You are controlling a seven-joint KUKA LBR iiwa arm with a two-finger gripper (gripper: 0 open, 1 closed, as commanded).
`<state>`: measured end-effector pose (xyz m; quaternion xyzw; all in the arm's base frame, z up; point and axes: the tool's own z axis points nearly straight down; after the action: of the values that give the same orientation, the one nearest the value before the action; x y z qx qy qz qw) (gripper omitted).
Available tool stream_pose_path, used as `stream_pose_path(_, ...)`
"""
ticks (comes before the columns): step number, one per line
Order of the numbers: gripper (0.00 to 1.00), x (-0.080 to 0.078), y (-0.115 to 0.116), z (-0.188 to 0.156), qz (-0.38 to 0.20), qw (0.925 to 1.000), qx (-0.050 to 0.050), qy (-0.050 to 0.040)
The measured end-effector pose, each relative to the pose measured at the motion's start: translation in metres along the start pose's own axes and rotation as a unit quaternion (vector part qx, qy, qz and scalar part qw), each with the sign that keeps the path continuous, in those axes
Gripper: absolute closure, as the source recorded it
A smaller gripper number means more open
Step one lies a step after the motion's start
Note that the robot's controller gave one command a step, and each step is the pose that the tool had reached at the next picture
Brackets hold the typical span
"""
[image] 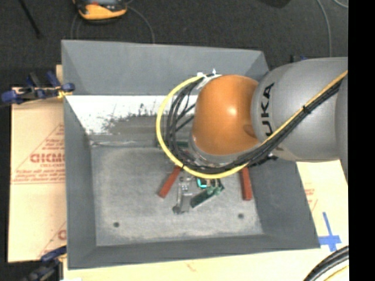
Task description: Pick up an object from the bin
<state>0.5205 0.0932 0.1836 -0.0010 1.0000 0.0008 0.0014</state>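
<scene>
Grey metal bin (82,174): gripper (184,201) low at floor's centre, small green piece (209,195) between its left red-brown finger (169,183) and right red-brown finger (245,186). Clenched or released: released. Nothing visibly lifted; pick judged not yet done.

The orange cover (225,113) hides the middle of the bin (117,186); the green thing (210,195) is unidentifiable.

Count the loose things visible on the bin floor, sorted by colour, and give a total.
Grey piece: 1, between the gripper's reddish-brown fingers.
Dark green piece: 1, between the gripper's fingers.
Total: 2 in view; the arm covers part of the bin floor.
</scene>
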Motion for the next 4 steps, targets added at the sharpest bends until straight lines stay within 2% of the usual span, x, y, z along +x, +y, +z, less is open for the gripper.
stream_pose_path(1,0.0,-0.028,-0.013,0.027,-0.033,0.9995,0.0,-0.0051)
stream_pose_path(2,0.0,-0.026,-0.014,0.074,-0.129,0.9916,0.001,-0.0015)
stream_pose_path(3,1.0,-0.097,-0.04,0.112,-0.208,0.9782,0.0,-0.0006)
stream_pose_path(4,1.0,-0.097,-0.04,0.112,-0.207,0.9784,0.0,-0.0006)
